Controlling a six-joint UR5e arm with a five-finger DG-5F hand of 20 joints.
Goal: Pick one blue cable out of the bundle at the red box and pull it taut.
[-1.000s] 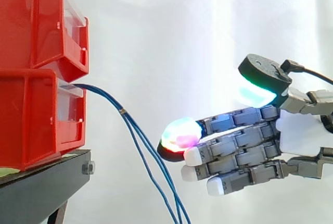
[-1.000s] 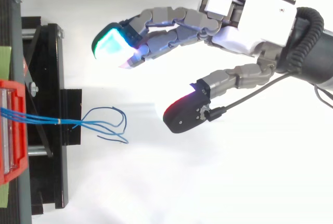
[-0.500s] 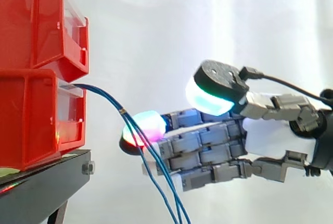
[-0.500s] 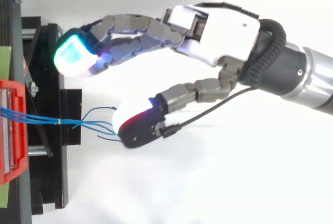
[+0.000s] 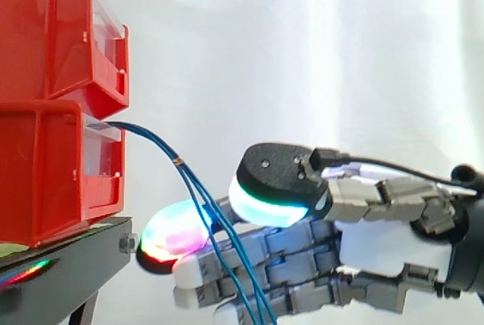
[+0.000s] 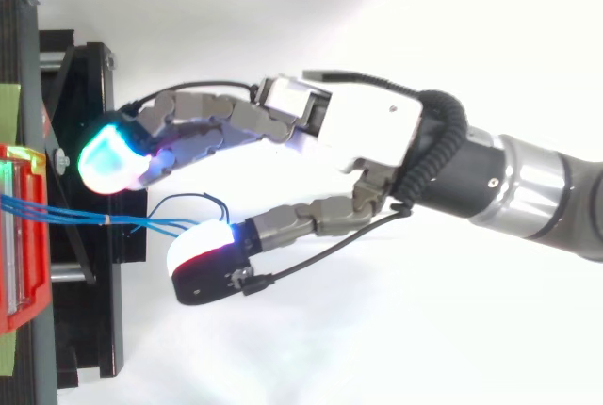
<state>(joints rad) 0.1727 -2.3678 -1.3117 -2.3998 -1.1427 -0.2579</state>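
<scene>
A thin bundle of blue cables [image 5: 160, 142] comes out of the lower red box [image 5: 45, 166] and droops down to the right. From above, the blue cables [image 6: 57, 213] run right from the red box [image 6: 17, 235] and fan out into loose ends. My hand [image 6: 367, 132] reaches in from the right, open, its fingers stretched towards the box. The loose cable ends lie in the gap between the fingers' glowing pads [image 6: 108, 155] and the thumb pad [image 6: 203, 254]. In the side view the cables cross in front of the hand [image 5: 378, 242].
A second red bin [image 5: 53, 30] is stacked on the lower one. Both rest on a black stand [image 5: 68, 264], whose frame [image 6: 94, 264] lies just left of the fingertips. A white curtain hangs behind.
The hand has moved left towards the box and lower. Its fingers and thumb now straddle the loose cable ends, which were well clear of it a second ago.
</scene>
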